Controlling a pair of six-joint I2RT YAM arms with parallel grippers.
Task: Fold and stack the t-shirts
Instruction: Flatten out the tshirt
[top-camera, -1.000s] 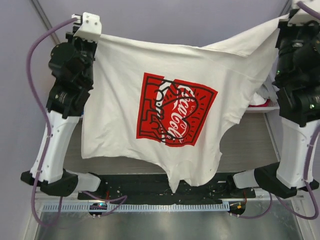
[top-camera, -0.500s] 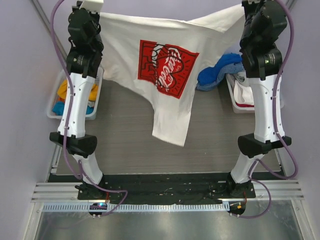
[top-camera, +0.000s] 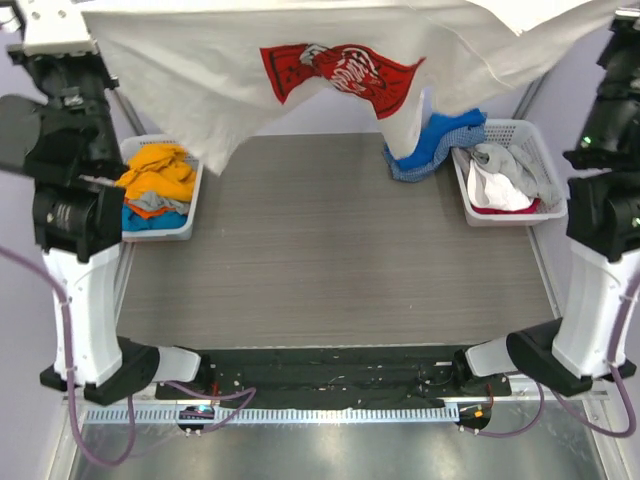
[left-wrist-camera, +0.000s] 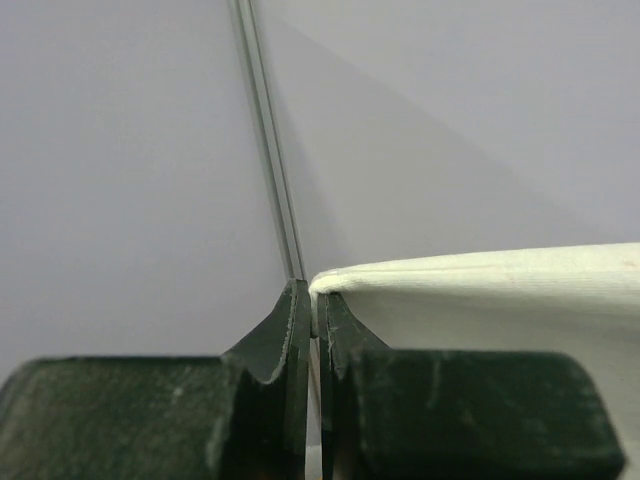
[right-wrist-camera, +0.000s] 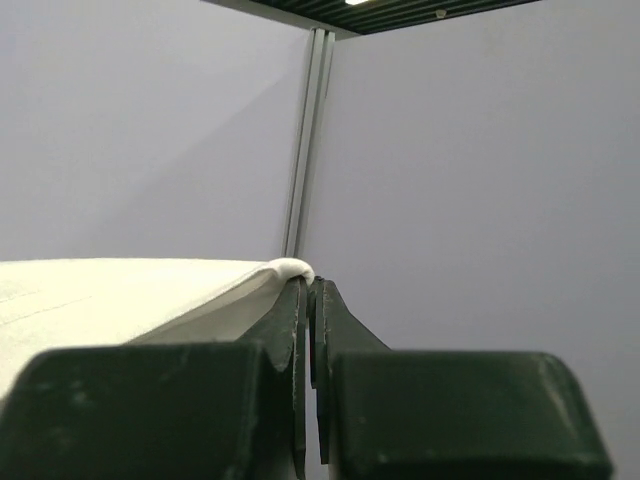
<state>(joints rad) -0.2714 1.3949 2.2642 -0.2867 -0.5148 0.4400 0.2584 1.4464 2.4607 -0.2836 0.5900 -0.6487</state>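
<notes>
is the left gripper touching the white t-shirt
Touching. The left wrist view shows the left gripper shut on the white t-shirt, its hem pinched between the jaws.

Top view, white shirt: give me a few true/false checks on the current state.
1. The left end effector and right end effector are both shut on the white shirt. True.
2. The white shirt lies flat on the table. False: it hangs in the air, stretched between the two arms.
3. An orange shirt sits in the left basket. True.
4. The blue shirt lies mid-table. False: it is bunched against the right basket.
</notes>
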